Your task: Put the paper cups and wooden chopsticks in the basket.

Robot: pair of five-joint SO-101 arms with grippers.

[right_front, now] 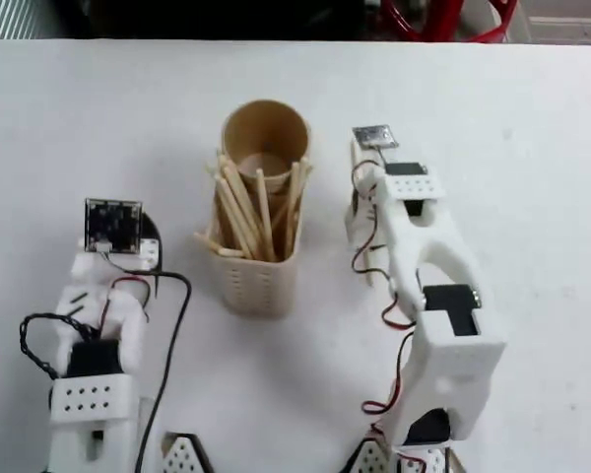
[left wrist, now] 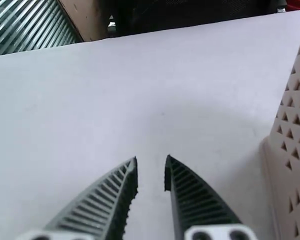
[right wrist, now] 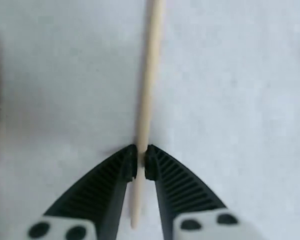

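Right wrist view: right gripper (right wrist: 141, 152) jaws clenched on a pale, straight chopstick (right wrist: 151, 75) above the tabletop (right wrist: 240, 75). High view: central basket (right_front: 261, 286) holds paper cup (right_front: 266, 138) and bundled chopsticks (right_front: 238, 212). Left gripper (left wrist: 151, 167) jaws parted, empty.

A white table (right_front: 532, 118) is being shown, and a perforated basket (right_front: 259, 281) is standing upright near its middle. A wooden chopstick (right wrist: 149, 75) is being seen against the bare surface; contact cannot be told.
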